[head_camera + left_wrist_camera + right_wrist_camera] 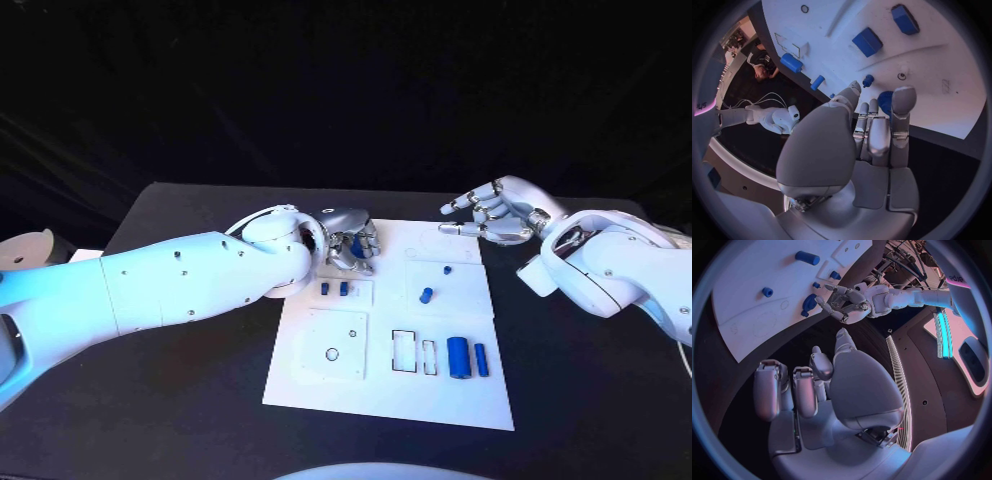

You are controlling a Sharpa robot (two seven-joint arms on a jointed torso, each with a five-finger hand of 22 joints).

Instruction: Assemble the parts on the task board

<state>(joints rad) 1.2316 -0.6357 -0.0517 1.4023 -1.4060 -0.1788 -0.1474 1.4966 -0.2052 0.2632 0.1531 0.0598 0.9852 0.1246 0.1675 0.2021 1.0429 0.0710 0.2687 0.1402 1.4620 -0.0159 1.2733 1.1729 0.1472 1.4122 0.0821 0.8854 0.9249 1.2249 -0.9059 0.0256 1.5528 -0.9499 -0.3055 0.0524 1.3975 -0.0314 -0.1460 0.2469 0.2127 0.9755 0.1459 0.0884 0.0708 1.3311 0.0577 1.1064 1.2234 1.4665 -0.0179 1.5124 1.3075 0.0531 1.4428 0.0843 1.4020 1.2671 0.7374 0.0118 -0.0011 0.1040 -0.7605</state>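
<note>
The white task board lies mid-table. My left hand hovers over the board's far left corner, fingertips apart above a blue round part, also seen as the blue part at that hand. My right hand hangs above the far right corner, fingers apart and holding nothing. Two small blue blocks lie near the left hand. A blue peg and a smaller peg lie mid-board. Two long blue pieces rest at the near right.
Two rectangular slots and a round hole mark the board's near half. Black table surrounds the board. My left forearm crosses the table's left side, and my right forearm stands right of the board.
</note>
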